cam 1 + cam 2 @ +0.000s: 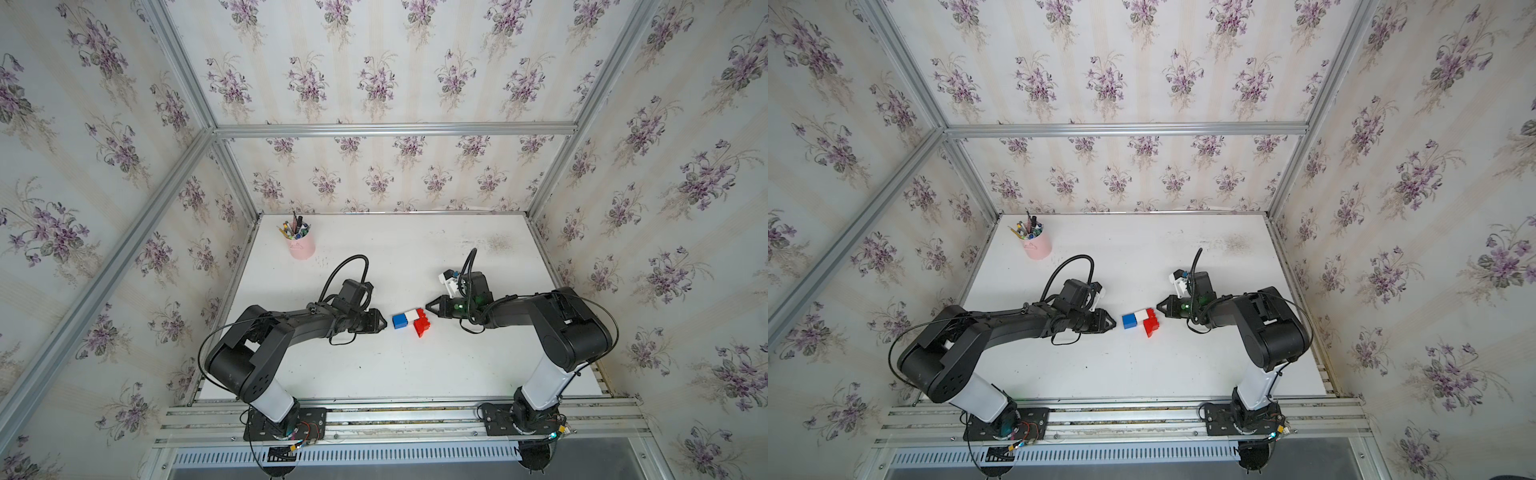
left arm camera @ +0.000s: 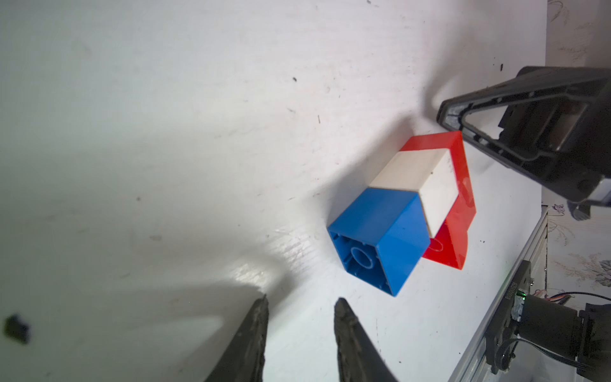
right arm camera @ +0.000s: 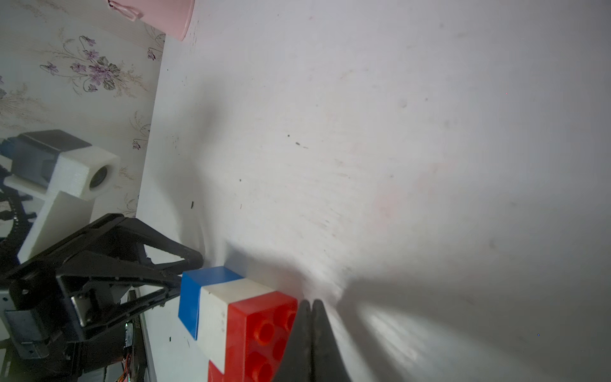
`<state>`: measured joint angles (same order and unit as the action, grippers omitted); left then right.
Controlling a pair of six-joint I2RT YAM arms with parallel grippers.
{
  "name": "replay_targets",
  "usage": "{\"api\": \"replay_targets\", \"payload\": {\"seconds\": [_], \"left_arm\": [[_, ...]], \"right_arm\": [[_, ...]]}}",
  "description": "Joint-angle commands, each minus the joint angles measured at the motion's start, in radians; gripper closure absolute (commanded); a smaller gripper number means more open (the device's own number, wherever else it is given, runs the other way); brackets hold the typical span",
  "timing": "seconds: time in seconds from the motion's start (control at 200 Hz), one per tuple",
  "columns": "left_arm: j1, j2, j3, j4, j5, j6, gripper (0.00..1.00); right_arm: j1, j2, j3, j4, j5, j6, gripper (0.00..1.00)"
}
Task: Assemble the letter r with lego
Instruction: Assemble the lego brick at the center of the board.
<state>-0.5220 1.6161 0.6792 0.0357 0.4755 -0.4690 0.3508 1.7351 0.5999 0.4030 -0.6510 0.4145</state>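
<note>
On the white tabletop point(image 1: 415, 374), the letter r point(image 1: 411, 322) lies on its side: blue brick point(image 1: 400, 321) and white brick point(image 1: 412, 315) in a line, red bricks point(image 1: 422, 323) across the white end. The left gripper point(image 1: 381, 323) faces the blue end, just apart from it, jaws parted and empty; the right gripper point(image 1: 428, 307) sits just beside the red bricks, jaws clenched on nothing. Farther back, on the left arm's side, stands a pink cup point(image 1: 302, 246) of pens.

Both arms bend at the elbow and reach inward, forearms low and nearly level, tips facing each other. The left end effector point(image 1: 383, 323) has its jaws slightly parted, gripping nothing. The right end effector point(image 1: 428, 308) has its jaws pressed together, empty.
</note>
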Motion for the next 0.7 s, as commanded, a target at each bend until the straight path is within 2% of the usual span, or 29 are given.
{"api": "replay_targets", "payload": {"seconds": [0.0,0.165,0.41,0.694], "left_arm": [[-0.001,0.012,0.013,0.026,0.023,0.000,0.75],[-0.007,0.032,0.038,0.033,0.033,0.004,0.84],[-0.025,0.061,0.065,0.043,0.049,-0.003,0.92],[-0.048,0.089,0.080,0.068,0.059,-0.020,0.96]], "right_arm": [[0.000,-0.041,-0.020,-0.003,-0.012,-0.013,1.00],[0.002,-0.078,-0.034,-0.019,0.008,-0.024,0.95],[0.019,-0.052,-0.014,-0.024,-0.017,-0.027,0.98],[0.050,-0.042,-0.014,-0.033,-0.007,-0.028,1.00]]}}
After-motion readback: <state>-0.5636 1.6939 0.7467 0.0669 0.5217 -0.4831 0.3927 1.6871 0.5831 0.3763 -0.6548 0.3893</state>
